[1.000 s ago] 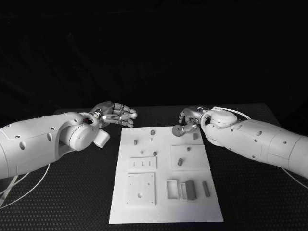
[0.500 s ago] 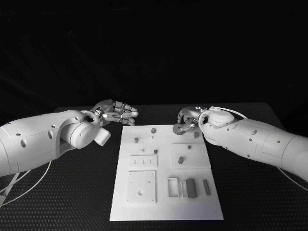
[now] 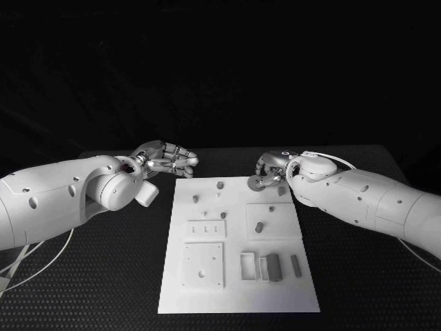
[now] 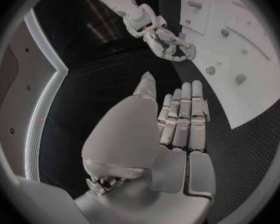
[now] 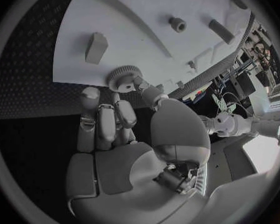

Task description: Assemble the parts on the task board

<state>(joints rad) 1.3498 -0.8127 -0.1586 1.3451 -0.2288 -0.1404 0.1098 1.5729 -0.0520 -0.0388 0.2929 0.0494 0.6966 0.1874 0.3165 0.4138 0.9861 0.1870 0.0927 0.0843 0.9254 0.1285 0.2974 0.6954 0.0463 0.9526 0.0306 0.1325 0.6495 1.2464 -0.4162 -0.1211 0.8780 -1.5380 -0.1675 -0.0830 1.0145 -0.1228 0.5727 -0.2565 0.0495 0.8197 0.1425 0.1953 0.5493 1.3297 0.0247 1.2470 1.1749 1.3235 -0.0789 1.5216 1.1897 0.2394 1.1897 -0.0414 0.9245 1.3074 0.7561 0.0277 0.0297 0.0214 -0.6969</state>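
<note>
Since a second ago your right hand [image 3: 270, 172] has held the small gear [image 3: 256, 183] almost still near the far edge of the task board [image 3: 238, 276]; little has shifted. Your left hand [image 3: 166, 160] hovers off the board's far-left corner, fingers curled in on nothing. The right hand pinches the gear by its rim at the fingertips [image 5: 142, 84], just above the far-right part of the board. Risk: so light a pinch may let the gear tilt or drop, and it could knock the nearby peg [image 3: 282, 191].
</note>
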